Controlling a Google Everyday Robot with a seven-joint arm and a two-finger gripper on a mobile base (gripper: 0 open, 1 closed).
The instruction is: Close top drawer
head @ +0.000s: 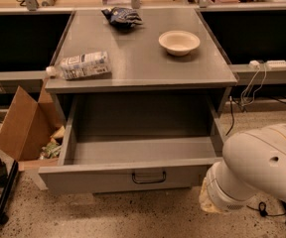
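The top drawer (128, 175) was noted pulled well out, and the gripper (205, 202) was seen low beside its right front corner, grip state not discernible.

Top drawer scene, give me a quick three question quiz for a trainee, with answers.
1. True or false: the top drawer is fully shut.
2. Where is the hand? A inside the drawer; B low, near the drawer's right front corner; C out of view entirely.
3. Fill in: the plastic bottle lies on the cabinet top at its ___ edge, as the camera sees it.
Key: 1 false, it stands pulled out. 2 B. 3 left.
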